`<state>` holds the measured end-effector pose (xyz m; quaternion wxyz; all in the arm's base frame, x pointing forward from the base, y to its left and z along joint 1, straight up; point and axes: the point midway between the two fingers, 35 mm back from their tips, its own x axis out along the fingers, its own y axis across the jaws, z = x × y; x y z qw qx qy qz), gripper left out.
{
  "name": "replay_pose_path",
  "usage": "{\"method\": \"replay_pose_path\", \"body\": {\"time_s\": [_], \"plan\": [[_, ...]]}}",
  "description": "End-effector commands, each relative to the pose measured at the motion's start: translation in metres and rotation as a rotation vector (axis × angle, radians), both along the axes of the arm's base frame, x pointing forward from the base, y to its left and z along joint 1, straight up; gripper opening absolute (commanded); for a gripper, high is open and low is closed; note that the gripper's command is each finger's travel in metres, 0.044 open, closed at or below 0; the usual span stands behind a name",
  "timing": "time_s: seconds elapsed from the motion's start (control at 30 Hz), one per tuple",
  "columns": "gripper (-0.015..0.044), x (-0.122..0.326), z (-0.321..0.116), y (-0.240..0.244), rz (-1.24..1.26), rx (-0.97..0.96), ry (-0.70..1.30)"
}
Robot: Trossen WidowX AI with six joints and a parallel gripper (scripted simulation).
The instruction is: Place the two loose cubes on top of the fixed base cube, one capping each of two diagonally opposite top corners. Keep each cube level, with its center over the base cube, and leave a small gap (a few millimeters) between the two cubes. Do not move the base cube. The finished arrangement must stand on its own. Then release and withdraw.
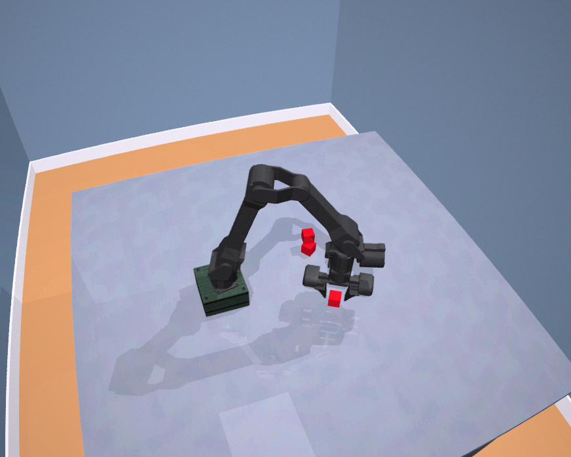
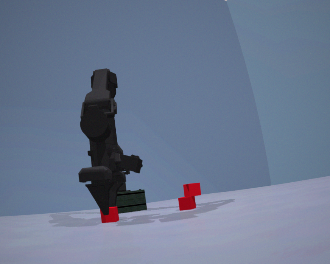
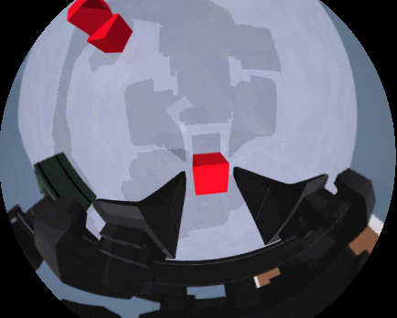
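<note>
A black robot arm point(image 1: 242, 224) point(image 2: 101, 110) reaches over a pale, mottled tabletop point(image 1: 428, 310) point(image 2: 192, 239) point(image 3: 306, 91), its claw point(image 1: 335, 298) point(image 2: 108, 210) point(image 3: 210, 173) pointing down. The claw is spread, its two fingers on opposite sides of a loose red cube point(image 1: 334, 299) point(image 2: 114, 215) point(image 3: 210, 177). In the wrist view, a strip of tabletop shows between the cube and each fingertip, so the claw is not pinching it. This cube sits flat on the tabletop; in the exterior view, the nearer fingertip overlaps part of it.

Seen from the top, with twelve o'clock at the upper edge, two more red cubes are stacked at eleven o'clock from the claw, well apart from it. The lower one is the base cube point(image 1: 308, 248) point(image 2: 187, 203) point(image 3: 110, 34), resting on the tabletop. The upper cube point(image 1: 308, 233) point(image 2: 192, 189) point(image 3: 89, 15) lies level on it, set off-center and overhanging toward three o'clock in the exterior view.

The arm stands on a dark green box point(image 1: 226, 303) point(image 2: 132, 201) point(image 3: 64, 178), at nine o'clock from the claw in the top view. Orange floor point(image 1: 143, 152) and blue walls point(image 1: 190, 61) point(image 2: 178, 82) surround the tabletop.
</note>
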<state>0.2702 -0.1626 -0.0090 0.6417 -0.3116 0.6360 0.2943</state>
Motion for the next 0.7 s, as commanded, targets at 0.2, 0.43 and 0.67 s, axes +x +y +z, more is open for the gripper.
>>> {"method": "replay_pose_path", "body": {"time_s": [0.2, 0.43, 0.67], "plan": [[0.0105, -0.001, -0.003, 0.000, 0.005, -0.001, 0.001], [0.0105, 0.002, 0.014, -0.001, 0.005, -0.001, 0.000], [0.0105, 0.003, 0.036, -0.002, 0.005, -0.001, 0.000]]}}
